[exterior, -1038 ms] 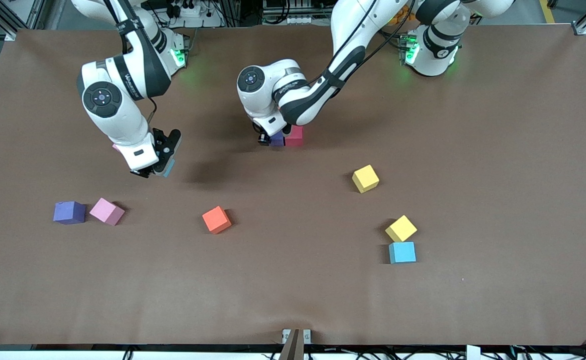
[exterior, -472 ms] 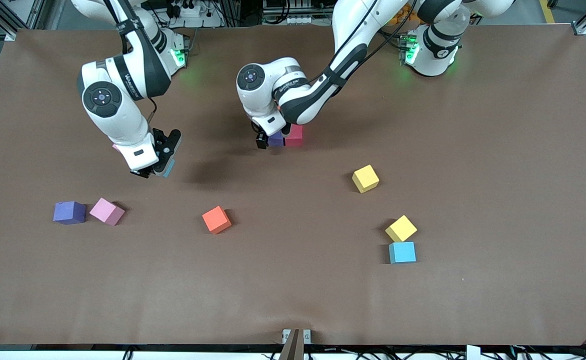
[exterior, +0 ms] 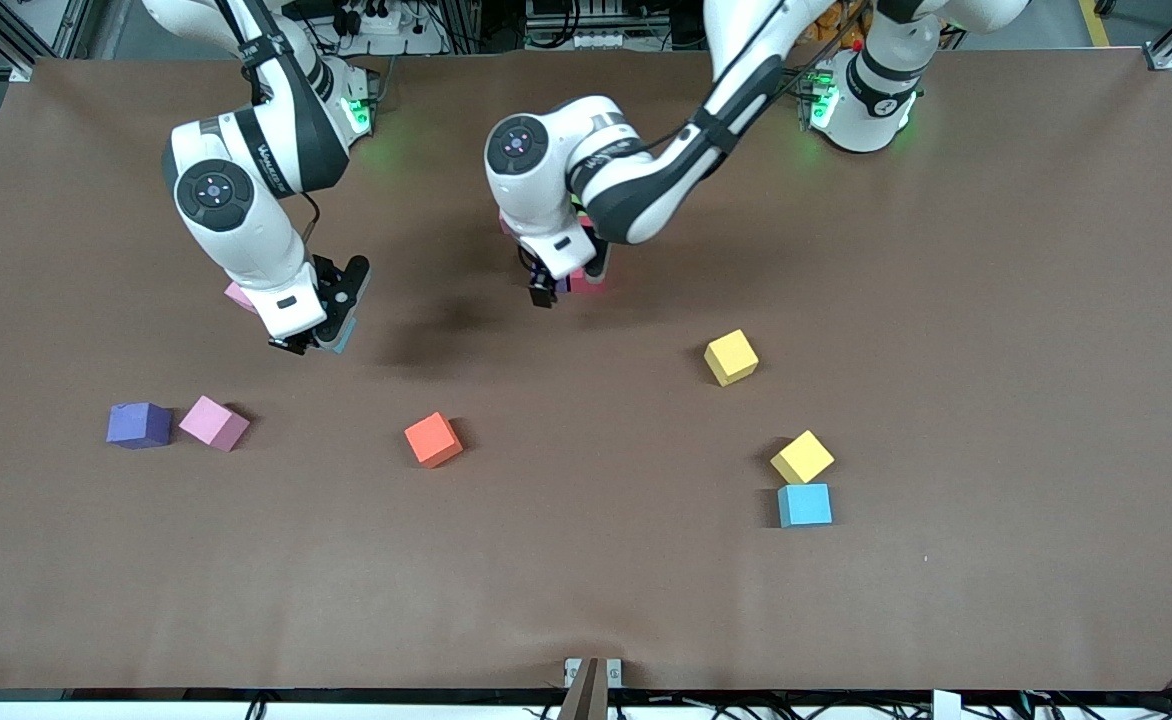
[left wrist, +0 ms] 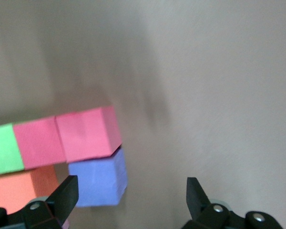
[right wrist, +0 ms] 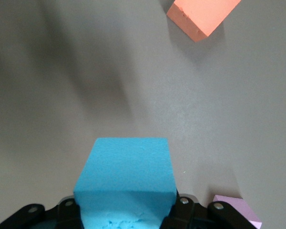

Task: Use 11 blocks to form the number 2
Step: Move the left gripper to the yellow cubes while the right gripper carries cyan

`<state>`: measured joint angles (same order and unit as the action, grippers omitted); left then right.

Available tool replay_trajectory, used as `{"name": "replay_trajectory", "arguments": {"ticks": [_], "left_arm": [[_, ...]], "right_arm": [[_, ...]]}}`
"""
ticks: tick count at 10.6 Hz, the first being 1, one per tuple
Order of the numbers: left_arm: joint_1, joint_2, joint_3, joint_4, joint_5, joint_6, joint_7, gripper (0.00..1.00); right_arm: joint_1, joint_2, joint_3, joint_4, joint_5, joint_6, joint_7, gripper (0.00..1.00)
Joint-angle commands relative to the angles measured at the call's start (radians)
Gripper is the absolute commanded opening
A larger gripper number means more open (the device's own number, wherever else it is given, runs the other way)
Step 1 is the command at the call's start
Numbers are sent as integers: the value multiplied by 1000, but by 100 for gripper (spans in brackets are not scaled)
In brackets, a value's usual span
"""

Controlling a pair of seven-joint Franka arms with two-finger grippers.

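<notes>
Brown table [exterior: 946,300], left wrist shows green block [left wrist: 5,149] (beside red)

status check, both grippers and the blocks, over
Left gripper open, above the purple block set against the red blocks. Right gripper shut on a light blue block, in the air. Nothing in the way.

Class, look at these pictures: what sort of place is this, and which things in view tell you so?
Most likely a robotics lab. Two white arms are mounted along a brown table, metal framing and cables edge it, and loose foam blocks lie scattered for a building trial.
</notes>
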<state>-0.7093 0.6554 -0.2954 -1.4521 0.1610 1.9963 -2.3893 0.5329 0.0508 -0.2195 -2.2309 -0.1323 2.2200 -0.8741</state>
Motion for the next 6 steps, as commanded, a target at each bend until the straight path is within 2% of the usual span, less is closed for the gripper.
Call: {"name": "replay_trajectory", "arguments": {"ticks": [1, 4, 6], "left_arm": [[91, -40, -1, -19, -12, -46, 112, 100], [252, -60, 7, -16, 53, -71, 287, 100], [353, -72, 6, 8, 89, -71, 410, 100]], "right_arm": [[68, 9, -8, 2, -3, 6, 6, 33], [226, 88, -8, -1, -4, 76, 6, 35], [277, 119, -6, -7, -3, 95, 12, 34]]}}
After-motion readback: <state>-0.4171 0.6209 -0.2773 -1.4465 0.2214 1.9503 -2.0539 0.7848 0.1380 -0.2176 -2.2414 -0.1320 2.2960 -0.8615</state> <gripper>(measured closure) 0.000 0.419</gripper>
